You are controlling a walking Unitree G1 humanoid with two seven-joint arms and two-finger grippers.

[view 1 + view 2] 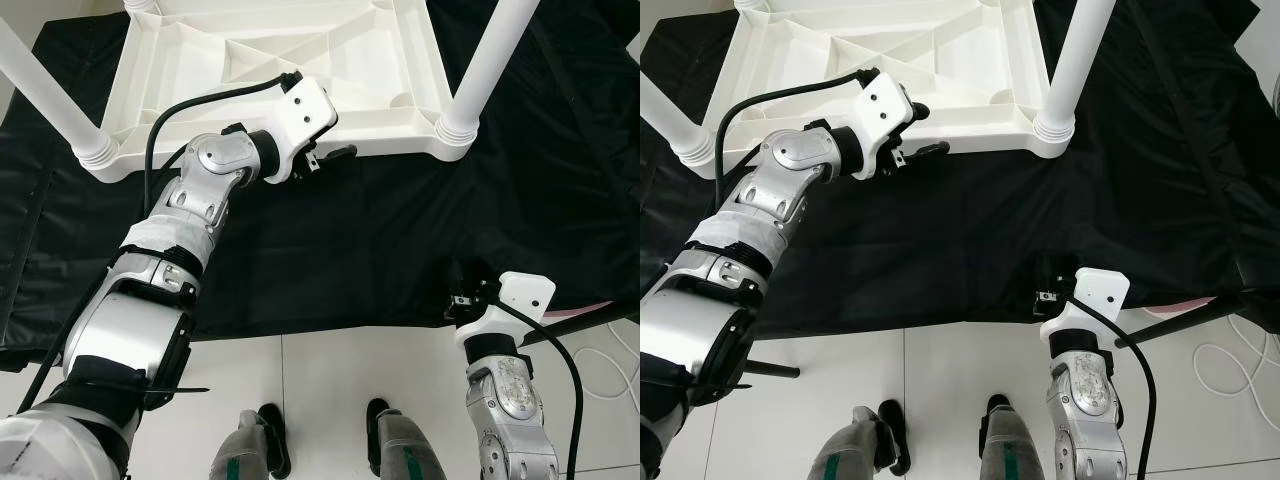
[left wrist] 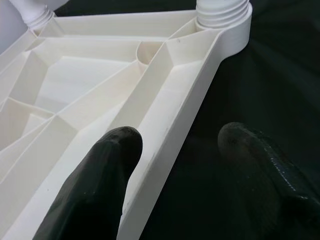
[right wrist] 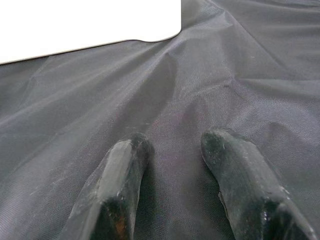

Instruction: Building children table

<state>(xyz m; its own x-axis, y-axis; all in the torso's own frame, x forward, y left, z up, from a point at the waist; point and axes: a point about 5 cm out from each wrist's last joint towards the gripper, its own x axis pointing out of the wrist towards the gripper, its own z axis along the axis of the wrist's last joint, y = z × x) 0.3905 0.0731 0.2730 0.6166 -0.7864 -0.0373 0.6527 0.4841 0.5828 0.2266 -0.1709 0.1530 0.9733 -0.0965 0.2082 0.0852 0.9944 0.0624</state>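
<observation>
Children's table, upturned on the black cloth: left gripper fingers open astride its rim may slip; right gripper open, idle.

A black cloth lies over a work table on white floor tiles.

Open black cloth lies near the upturned table. Its upright legs block the left and right corners; ribs divide its underside.
</observation>
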